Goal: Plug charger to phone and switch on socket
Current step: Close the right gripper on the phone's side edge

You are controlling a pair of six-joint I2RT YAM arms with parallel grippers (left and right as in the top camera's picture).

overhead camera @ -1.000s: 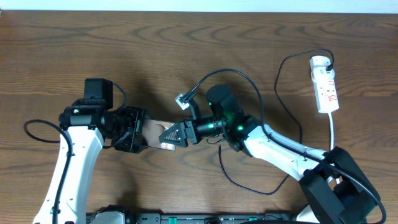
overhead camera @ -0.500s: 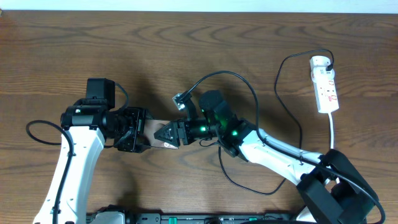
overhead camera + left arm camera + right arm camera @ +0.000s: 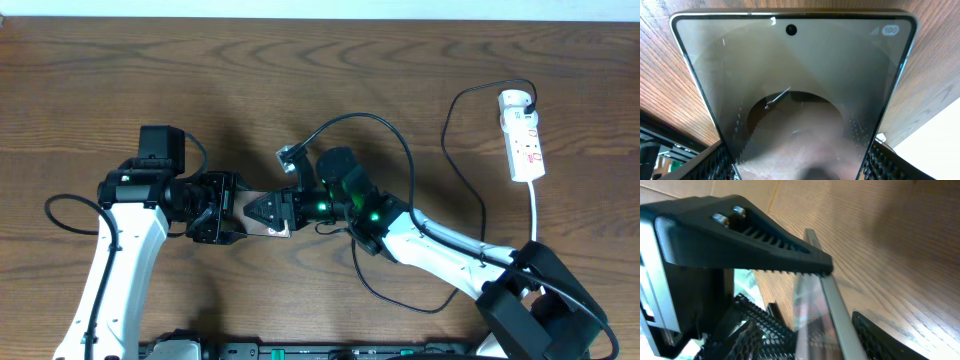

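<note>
My left gripper (image 3: 222,208) is shut on the phone (image 3: 243,203) and holds it by its long edges. The phone's glossy face (image 3: 795,90) fills the left wrist view between the mesh fingers (image 3: 720,162). From the right, my right gripper (image 3: 268,212) reaches over the phone's other end. Its jaws stand on either side of the phone's silver edge (image 3: 832,310), with a thin gap at the right finger (image 3: 880,335). The right gripper's camera sits above the right wrist. The charger's thin black cable (image 3: 400,140) loops away to the white socket (image 3: 525,140) at the far right.
The charger's slack (image 3: 365,285) loops over the table below and right of the right arm. The socket's white cord (image 3: 535,205) runs down toward the right arm's base. A thicker black robot cable (image 3: 60,212) curls left of the left arm.
My right gripper has slid left over the phone's end and its jaws have narrowed. The right gripper's camera shifted slightly left with the arm. The left gripper has kept its hold.
</note>
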